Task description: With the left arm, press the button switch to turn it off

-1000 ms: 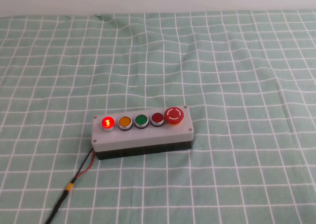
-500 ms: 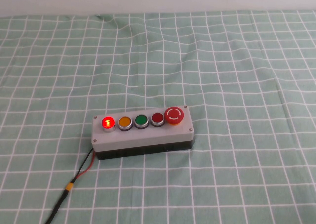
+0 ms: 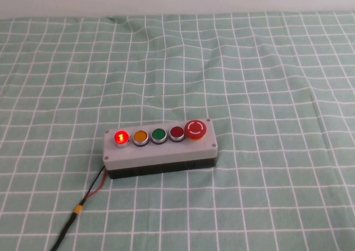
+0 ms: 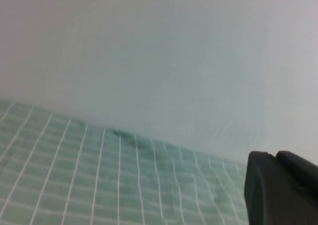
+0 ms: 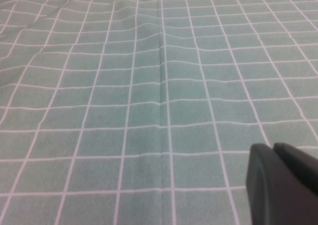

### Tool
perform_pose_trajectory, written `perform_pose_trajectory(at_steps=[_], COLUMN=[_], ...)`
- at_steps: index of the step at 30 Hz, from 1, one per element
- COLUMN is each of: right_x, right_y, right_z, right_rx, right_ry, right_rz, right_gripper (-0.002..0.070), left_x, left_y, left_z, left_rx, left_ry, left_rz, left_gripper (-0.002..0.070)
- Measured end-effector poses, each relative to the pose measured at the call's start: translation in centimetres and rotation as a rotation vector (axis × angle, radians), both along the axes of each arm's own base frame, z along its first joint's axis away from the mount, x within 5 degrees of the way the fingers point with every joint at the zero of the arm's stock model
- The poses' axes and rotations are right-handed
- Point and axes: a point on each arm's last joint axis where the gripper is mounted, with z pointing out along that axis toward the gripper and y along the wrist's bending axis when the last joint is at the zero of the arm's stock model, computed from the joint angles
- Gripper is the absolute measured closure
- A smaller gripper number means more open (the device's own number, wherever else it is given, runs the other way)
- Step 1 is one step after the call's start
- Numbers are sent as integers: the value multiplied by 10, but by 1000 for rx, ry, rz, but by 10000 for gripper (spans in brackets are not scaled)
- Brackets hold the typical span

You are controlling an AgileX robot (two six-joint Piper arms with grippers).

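Note:
The button switch (image 3: 120,137) glows bright red at the left end of the grey five-button box (image 3: 161,152), which lies near the middle of the checked cloth in the high view. Neither arm shows in the high view. My left gripper (image 4: 276,158) shows only in the left wrist view, its black fingers together and empty, facing the pale wall and the far cloth edge. The box is out of that view. My right gripper (image 5: 273,150) shows only in the right wrist view, fingers together and empty above bare cloth.
On the box sit a yellow button (image 3: 140,136), a green button (image 3: 158,134), a darker red flat button (image 3: 177,132) and a large red mushroom button (image 3: 196,129). A red-and-black cable (image 3: 83,204) runs from the box's left end to the front edge.

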Motion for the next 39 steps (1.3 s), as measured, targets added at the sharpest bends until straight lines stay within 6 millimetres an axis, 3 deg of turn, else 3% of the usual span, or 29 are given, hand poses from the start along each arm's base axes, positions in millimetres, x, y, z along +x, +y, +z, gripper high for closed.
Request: perform_pose_trajectory(at_steps=[4, 15, 30, 39], right_x=[0, 0, 0, 0], right_y=[0, 0, 0, 0], right_z=[0, 0, 0, 0], right_rx=[0, 0, 0, 0], right_ry=[0, 0, 0, 0], right_rz=[0, 0, 0, 0], right_gripper=[694, 694, 694, 694], left_x=[25, 65, 143, 189], left_y=[-7, -18, -39, -70], left_z=[-2, -2, 0, -33], left_rx=[77, 70, 289, 363], left_ry=[129, 191, 586, 751], left_rz=[-30, -81, -220, -369], left_gripper=[677, 677, 677, 677])
